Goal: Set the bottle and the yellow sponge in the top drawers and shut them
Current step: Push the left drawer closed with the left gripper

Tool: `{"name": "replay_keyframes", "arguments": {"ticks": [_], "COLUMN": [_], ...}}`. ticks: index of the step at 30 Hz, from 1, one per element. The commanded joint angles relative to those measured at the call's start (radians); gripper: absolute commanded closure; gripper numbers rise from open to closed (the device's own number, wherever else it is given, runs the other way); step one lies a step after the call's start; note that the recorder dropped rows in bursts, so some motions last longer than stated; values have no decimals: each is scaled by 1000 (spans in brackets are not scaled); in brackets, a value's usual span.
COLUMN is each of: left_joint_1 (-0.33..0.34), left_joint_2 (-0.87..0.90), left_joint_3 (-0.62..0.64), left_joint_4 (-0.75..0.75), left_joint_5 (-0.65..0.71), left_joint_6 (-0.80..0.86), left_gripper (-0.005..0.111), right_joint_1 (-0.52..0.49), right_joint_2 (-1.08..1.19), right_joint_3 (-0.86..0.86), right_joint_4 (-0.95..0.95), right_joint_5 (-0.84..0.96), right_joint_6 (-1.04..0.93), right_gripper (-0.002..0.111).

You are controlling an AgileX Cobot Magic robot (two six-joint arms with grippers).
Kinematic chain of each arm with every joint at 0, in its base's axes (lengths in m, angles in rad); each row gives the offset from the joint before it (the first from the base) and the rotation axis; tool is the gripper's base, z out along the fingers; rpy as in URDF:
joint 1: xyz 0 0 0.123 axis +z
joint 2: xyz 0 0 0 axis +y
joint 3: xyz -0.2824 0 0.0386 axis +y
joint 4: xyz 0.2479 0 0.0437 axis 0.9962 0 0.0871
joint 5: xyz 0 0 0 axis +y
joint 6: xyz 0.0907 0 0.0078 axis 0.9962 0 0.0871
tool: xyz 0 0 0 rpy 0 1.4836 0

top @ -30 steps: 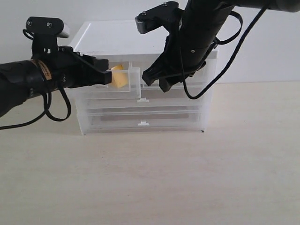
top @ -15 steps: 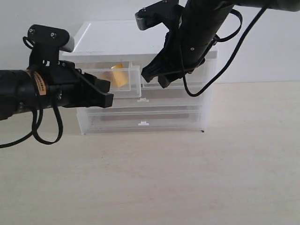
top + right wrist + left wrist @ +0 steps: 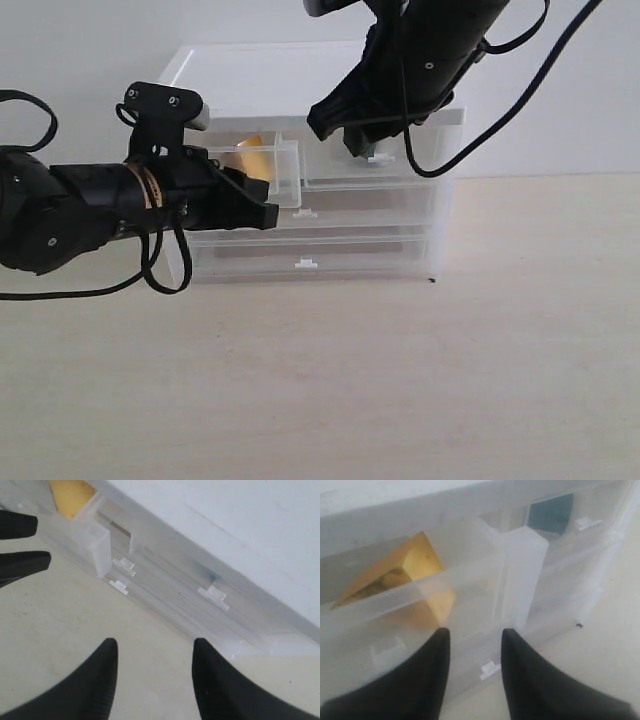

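The white-topped cabinet (image 3: 250, 80) stands at 12 o'clock on the pale table (image 3: 400, 380). Its left top drawer (image 3: 287, 178) is pulled out toward 6 o'clock, and the yellow sponge (image 3: 255, 160) lies inside it, seen through the clear front wall. The right top drawer (image 3: 405, 168), at 3 o'clock from the open one, sits further in, about flush with the cabinet front, with its white handle tab (image 3: 378, 158) showing. Through that drawer's wall the left wrist view catches a teal patch, the label band of the bottle (image 3: 551, 512); the rest of the bottle cannot be made out.

The left gripper (image 3: 262, 213) reaches in from 9 o'clock and hovers just in front of the pulled-out drawer, at about 6 o'clock from the sponge. Its jaws stand apart with nothing between them; whether a fingertip touches the drawer front cannot be told. The right gripper (image 3: 350, 138) comes down from 12 o'clock and hangs just in front of the right top drawer, at 9 o'clock from the tab. Its fingers (image 3: 107, 680) are partly open and hold nothing
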Motion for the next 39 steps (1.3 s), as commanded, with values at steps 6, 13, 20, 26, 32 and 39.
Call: {"name": "replay_keyframes", "arguments": {"ticks": [6,13,20,26,32,39], "left_joint_1": [16,38,64,60,44,41], "left_joint_2": [53,107,136,124,10,-121], "left_joint_3": [-107,-175,-194,-189,-140,-48], "left_joint_4": [-1,-3,0,12,34,36], "left_joint_5": [21,65,84,133,130,131], "left_joint_6": [2,9,7,7,7,7], "left_gripper": [74,74,74,74,74,74], "right_joint_1": [-5,-5,-5,-5,-5,-5], "right_joint_2": [-14,-14,-14,-14,-14,-14], "right_joint_3": [3,3,3,3,3,3], "right_joint_4": [-32,-32,-38,-53,-57,-64], "right_joint_5": [30,51,55,41,24,20], "right_joint_6": [-3,1,-1,1,2,31], "right_gripper": [67,67,67,67,67,67]}}
